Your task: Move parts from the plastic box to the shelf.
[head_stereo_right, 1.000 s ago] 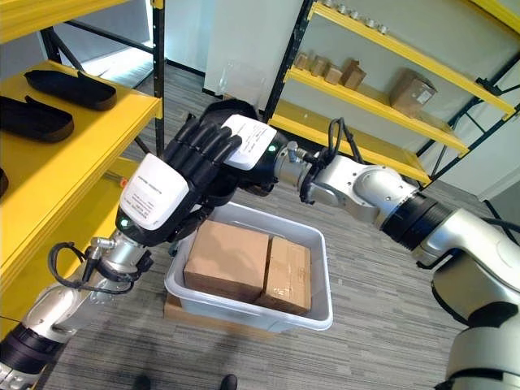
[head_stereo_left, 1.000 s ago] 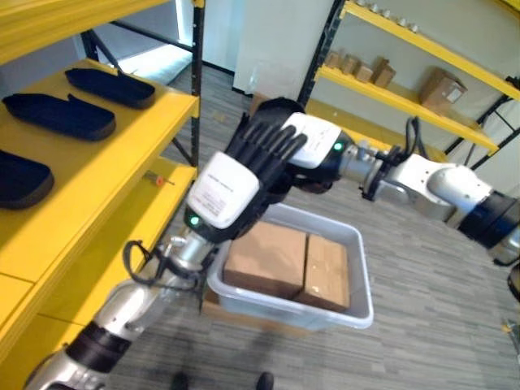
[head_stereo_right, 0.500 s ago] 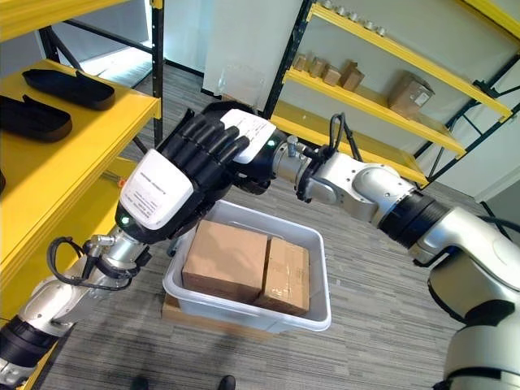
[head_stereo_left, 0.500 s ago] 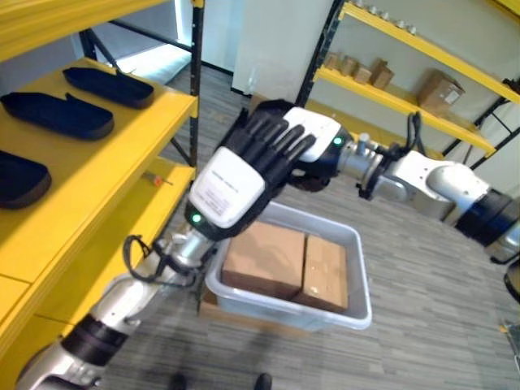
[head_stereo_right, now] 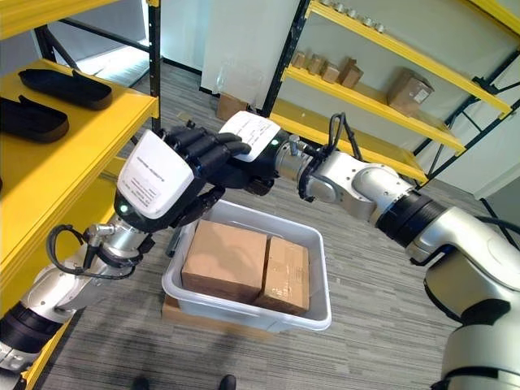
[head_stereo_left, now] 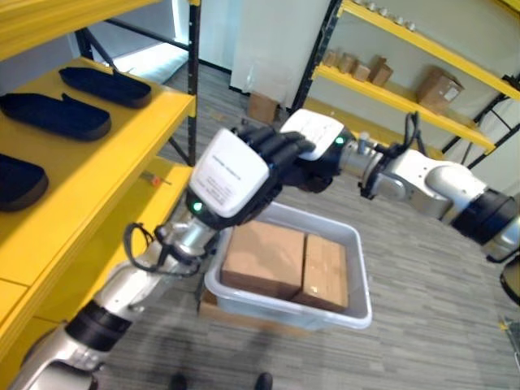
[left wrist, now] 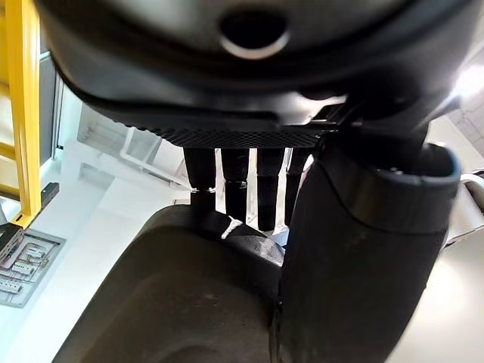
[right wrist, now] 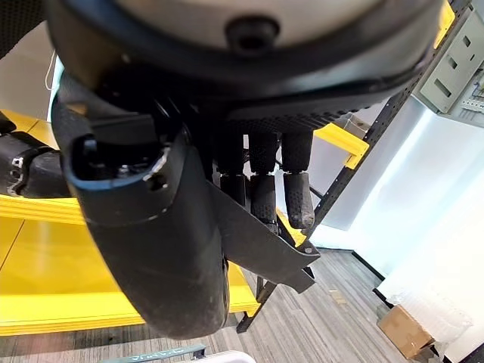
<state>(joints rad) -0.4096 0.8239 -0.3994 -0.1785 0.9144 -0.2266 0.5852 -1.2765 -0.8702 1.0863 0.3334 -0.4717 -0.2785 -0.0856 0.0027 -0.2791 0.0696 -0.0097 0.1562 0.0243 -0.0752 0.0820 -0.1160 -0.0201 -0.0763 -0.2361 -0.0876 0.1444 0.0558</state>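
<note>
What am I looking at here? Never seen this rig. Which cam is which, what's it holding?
It is a humanoid robot with two silver-grey arms ending in dark fingered hands. The two wide pictures come from a stereo camera on its head, looking down; the two close, dark ones come from cameras on each wrist, looking along that hand.

In the head views the left hand and right hand meet above a white plastic box on the floor. The right hand clasps a dark part, the left hand still closing on it; the right wrist view shows its thin edge. In the box lie two cardboard cartons. On the robot's left stands a yellow shelf with similar dark parts already on it. More yellow shelving with small boxes stands behind.
</note>
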